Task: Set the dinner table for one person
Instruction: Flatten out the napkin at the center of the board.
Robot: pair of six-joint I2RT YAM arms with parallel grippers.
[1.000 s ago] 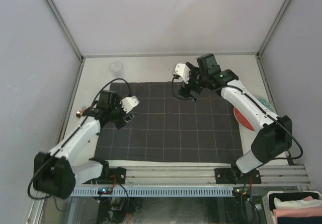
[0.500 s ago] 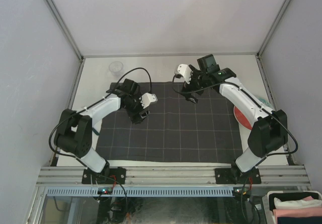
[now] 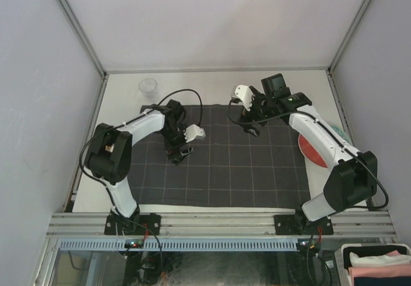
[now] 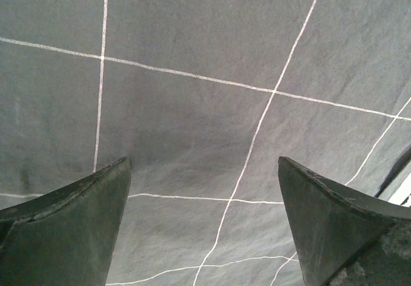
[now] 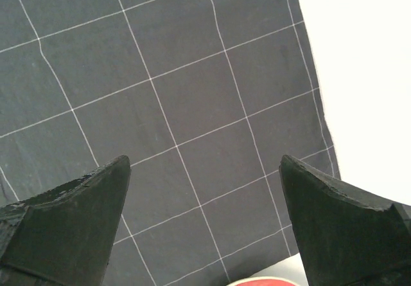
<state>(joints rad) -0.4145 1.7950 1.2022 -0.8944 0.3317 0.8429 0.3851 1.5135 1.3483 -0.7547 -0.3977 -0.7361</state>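
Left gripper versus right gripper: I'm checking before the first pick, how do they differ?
The left gripper hangs over the checked cloth, left of middle; the right gripper near its far edge. The left gripper's camera sees cloth and a bit of something black and white at the edge; the right gripper's also shows bare dinner table and a red plate. Both are open and empty.

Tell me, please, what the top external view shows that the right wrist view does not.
Only the top view: the clear cup and the left arm. Only the wrist view: its own jaws close up, wide apart, nothing between them. Both: the dark checked cloth, the red plate's edge, the off-white dinner table.
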